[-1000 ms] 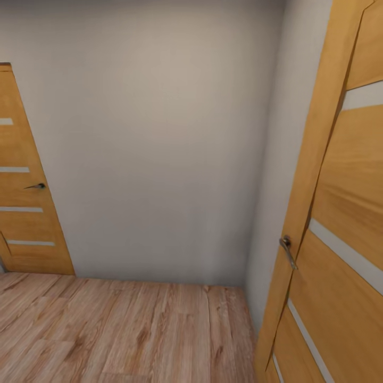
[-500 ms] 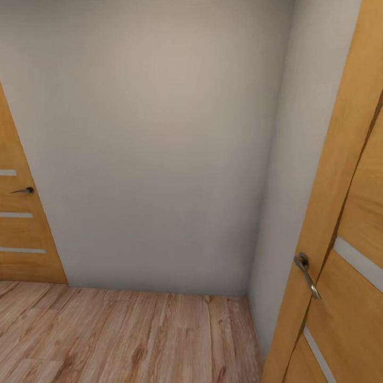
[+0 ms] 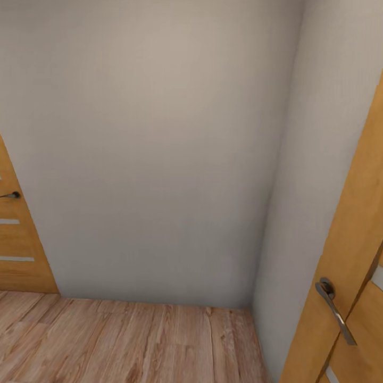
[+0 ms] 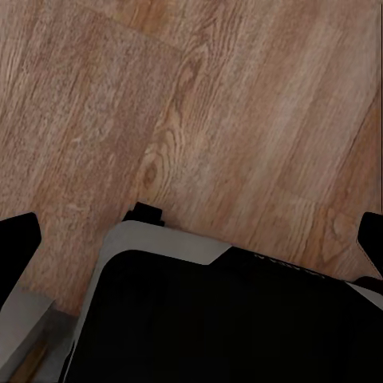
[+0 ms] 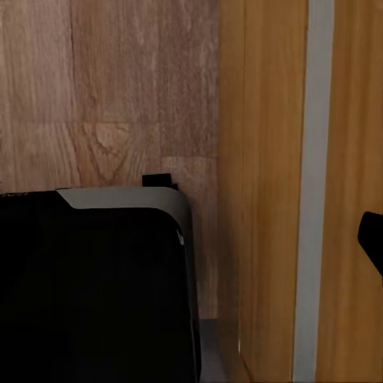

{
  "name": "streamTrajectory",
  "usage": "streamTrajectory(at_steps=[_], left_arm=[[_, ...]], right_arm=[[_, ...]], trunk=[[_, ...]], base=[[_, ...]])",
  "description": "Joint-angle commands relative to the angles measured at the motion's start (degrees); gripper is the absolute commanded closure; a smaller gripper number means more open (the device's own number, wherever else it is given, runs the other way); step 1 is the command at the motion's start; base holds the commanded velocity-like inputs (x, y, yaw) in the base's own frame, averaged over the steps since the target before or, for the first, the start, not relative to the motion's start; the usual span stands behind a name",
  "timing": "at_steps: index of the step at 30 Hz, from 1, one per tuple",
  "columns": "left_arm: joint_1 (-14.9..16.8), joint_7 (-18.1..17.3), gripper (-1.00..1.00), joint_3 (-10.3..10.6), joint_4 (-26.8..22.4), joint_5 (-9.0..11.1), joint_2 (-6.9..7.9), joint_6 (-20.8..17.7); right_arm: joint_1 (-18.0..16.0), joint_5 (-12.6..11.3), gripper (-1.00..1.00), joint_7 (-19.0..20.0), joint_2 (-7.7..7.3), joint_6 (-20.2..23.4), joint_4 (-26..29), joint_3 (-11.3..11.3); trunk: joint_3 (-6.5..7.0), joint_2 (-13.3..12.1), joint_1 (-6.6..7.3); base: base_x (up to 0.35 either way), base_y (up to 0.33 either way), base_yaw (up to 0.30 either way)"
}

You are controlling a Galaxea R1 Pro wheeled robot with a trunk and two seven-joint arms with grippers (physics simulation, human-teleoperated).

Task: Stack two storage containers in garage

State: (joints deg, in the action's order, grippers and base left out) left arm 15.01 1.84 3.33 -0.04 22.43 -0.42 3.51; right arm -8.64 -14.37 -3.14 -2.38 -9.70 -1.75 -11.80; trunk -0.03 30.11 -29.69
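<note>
1. The plain grey wall (image 3: 154, 149) is the biggest thing in the head view, meeting a second wall at a corner toward 1 o'clock. This looks like a dead end, so I judge the step in hand is driving on to find the containers or the garage; neither storage container is in view, so where they sit cannot be told.
2. The wood-plank floor (image 3: 133, 340) runs from 6 to 8 o'clock — the only open room for the base.
3. An orange-brown door (image 3: 351, 266) with a metal lever handle (image 3: 335, 308) crowds in at 4 o'clock. In the right wrist view the door panel (image 5: 271, 191) stands just beside the robot's dark base (image 5: 88, 287), so any turn should swing away from it.
4. Another door (image 3: 18, 244) stands at 9 o'clock, well apart.
5. The left gripper (image 4: 191, 239) has its dark fingertips (image 4: 17, 239) spread wide over bare planks, holding nothing. For the right gripper, one fingertip (image 5: 371, 239) shows — I cannot tell its opening.
</note>
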Motion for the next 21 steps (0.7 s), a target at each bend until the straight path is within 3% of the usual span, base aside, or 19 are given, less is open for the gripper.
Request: streamTrajectory(at_steps=[1, 21], left_arm=[[0.02, 0.19, -1.00, 0.36, 0.04, 0.34, -0.02, 0.17], [0.02, 0.19, -1.00, 0.37, 0.04, 0.33, -0.02, 0.39]], right_arm=[[-0.06, -0.49, -1.00, -0.03, 0.04, -0.32, -0.18, -0.49], [-0.06, -0.49, -1.00, -0.03, 0.24, -0.32, -0.18, -0.51]], trunk=[[-0.01, 0.02, -0.05], [-0.01, 0.02, -0.05]], base=[[0.322, 0.000, 0.000], [0.300, 0.000, 0.022]])
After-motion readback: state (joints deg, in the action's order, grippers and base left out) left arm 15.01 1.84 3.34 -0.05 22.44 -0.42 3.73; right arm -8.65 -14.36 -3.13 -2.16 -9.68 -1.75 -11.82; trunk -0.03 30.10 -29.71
